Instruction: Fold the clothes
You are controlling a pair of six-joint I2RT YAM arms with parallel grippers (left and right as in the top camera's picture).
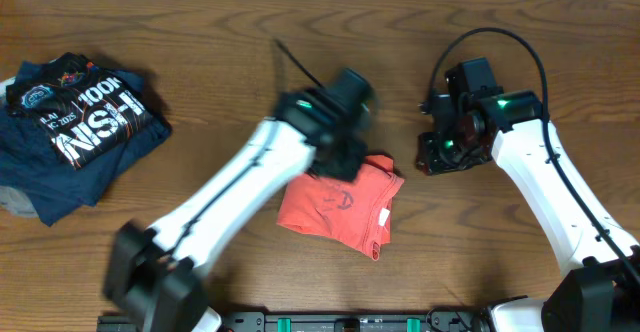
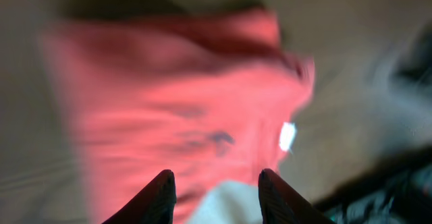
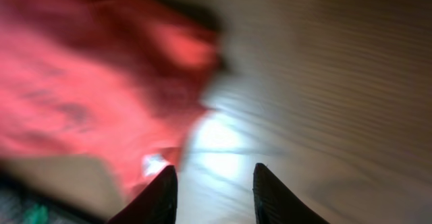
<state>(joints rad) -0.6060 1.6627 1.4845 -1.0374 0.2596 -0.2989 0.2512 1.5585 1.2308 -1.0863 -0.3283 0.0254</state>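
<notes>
The clothes, a coral-red T-shirt (image 1: 340, 207), lie folded into a small bundle at the table's front centre. My left gripper (image 1: 335, 165) hovers over the bundle's far edge, blurred by motion. In the left wrist view that gripper (image 2: 216, 183) is open with nothing between its fingers, and the red shirt (image 2: 182, 96) with a white label (image 2: 288, 136) fills the view beyond. My right gripper (image 1: 432, 157) is to the right of the shirt, clear of it. Seen from its own wrist, the right gripper (image 3: 214, 177) is open over bare wood, with the shirt (image 3: 88, 82) to its left.
A pile of folded navy and black shirts (image 1: 75, 127) with white lettering lies at the far left of the wooden table (image 1: 200, 32). A black cable (image 1: 295, 62) sticks out behind the left arm. The left arm's white link crosses the front left.
</notes>
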